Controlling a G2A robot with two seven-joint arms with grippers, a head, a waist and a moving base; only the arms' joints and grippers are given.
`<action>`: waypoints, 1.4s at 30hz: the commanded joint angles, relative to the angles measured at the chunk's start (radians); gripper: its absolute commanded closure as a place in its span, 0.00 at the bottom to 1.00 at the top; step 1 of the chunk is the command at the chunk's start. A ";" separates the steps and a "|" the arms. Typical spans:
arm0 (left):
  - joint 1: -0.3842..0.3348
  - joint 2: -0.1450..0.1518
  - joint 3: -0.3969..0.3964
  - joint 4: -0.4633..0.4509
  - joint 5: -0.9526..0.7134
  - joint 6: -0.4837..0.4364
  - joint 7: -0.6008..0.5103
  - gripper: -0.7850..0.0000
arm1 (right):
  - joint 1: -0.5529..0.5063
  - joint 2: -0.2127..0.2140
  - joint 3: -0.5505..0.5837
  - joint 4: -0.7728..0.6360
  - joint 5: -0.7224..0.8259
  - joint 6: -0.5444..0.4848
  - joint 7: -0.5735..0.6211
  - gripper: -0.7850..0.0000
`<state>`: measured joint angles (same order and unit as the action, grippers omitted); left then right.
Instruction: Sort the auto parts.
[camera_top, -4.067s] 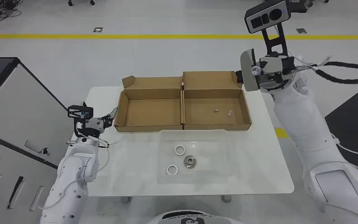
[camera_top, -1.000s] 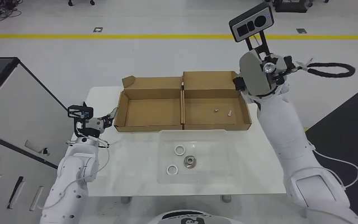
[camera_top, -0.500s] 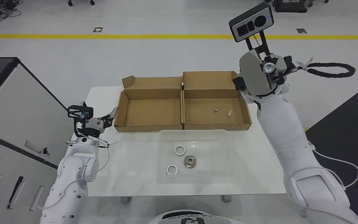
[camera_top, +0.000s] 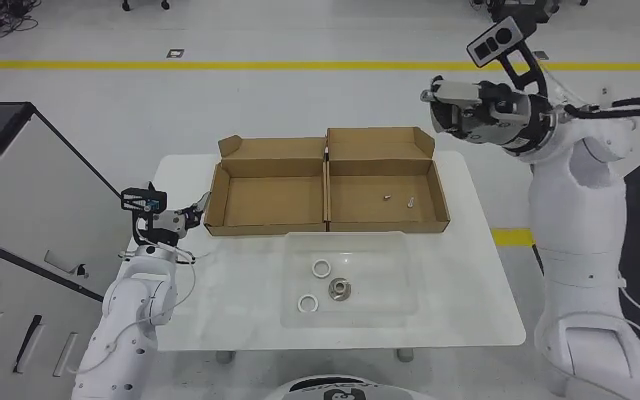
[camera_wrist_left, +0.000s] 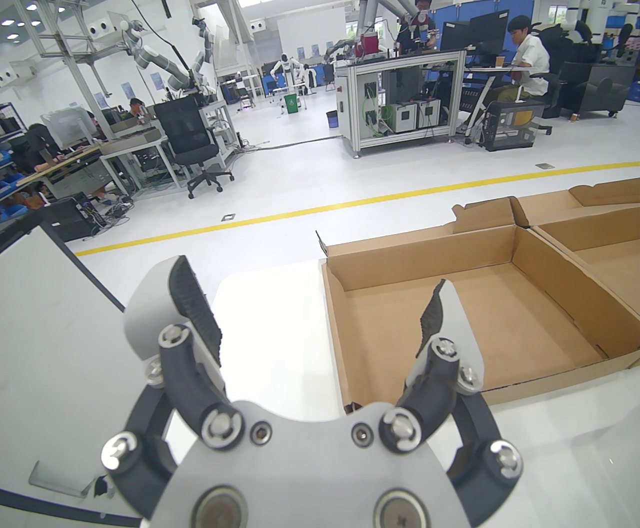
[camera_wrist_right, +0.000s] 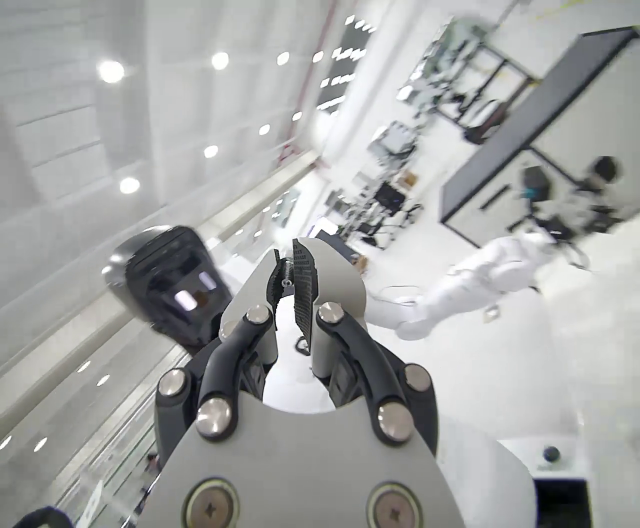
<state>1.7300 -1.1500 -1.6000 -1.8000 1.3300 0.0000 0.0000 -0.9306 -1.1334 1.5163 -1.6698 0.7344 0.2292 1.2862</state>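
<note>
Auto parts (camera_top: 340, 290), three of them, are lying in the clear tray (camera_top: 400, 300) by the table's (camera_top: 470, 300) front edge. Two small pieces (camera_top: 387, 196) are sitting in the right box (camera_top: 385, 140), so sorting looks barely begun. The right end effector (camera_wrist_right: 287, 260), raised, is pinching a small screw (camera_wrist_right: 285, 272). The left end effector (camera_wrist_left: 310, 277) is gaping empty at the left edge.

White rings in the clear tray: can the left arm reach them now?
Probably yes: the white rings lie in an open-topped clear tray, nothing stands between, and the left gripper's fingers are open.
</note>
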 joint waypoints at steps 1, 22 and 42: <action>0.000 0.000 0.000 0.000 0.000 0.000 0.000 0.00 | 0.013 0.021 0.031 0.003 -0.212 0.026 0.017 1.00; 0.000 0.000 0.000 0.000 0.000 0.000 0.000 0.00 | 0.311 0.022 -0.427 0.398 -1.054 -0.113 -0.070 1.00; 0.000 0.000 0.000 0.000 0.000 0.000 0.000 0.00 | 0.343 -0.060 -0.698 0.726 -1.171 -0.131 -0.174 1.00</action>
<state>1.7300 -1.1500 -1.6000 -1.8000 1.3300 0.0000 0.0000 -0.5870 -1.1881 0.8276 -0.9617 -0.4390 0.0993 1.1166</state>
